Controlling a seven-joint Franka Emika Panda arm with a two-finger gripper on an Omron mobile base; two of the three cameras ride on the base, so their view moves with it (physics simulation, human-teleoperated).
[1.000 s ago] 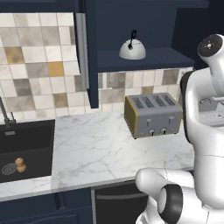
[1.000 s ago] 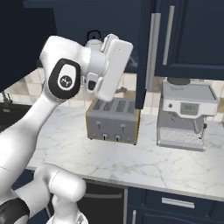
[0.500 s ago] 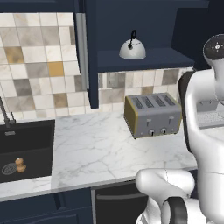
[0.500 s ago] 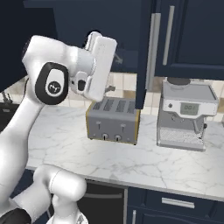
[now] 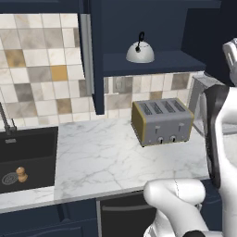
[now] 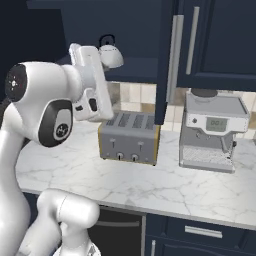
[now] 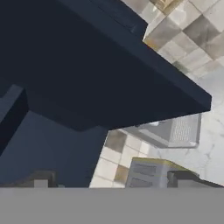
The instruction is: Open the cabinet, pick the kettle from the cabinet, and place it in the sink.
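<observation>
The cabinet (image 5: 148,28) stands open, its door (image 5: 97,60) swung edge-on with the silver bar handle (image 5: 85,51) facing left. On its shelf sits the kettle (image 5: 140,52), upright, silver-white with a thin black handle. From the right base view the kettle (image 6: 113,56) shows just behind the top of my white hand (image 6: 90,82), which is raised in front of the shelf and apart from it. My gripper (image 7: 114,183) is open, its dark fingertips (image 7: 41,179) wide apart with nothing between them. The black sink (image 5: 28,143) lies at the counter's far left.
A silver four-slot toaster (image 5: 162,121) stands on the marble counter (image 5: 97,157) under the shelf. A coffee machine (image 6: 215,130) is to its right. The dark faucet (image 5: 5,121) rises behind the sink, and a small brown thing (image 5: 21,173) lies by the drain.
My hand has swung left in the right base view, from in front of the kettle to just left of it. The jaws stayed open. Kettle and door have not moved.
</observation>
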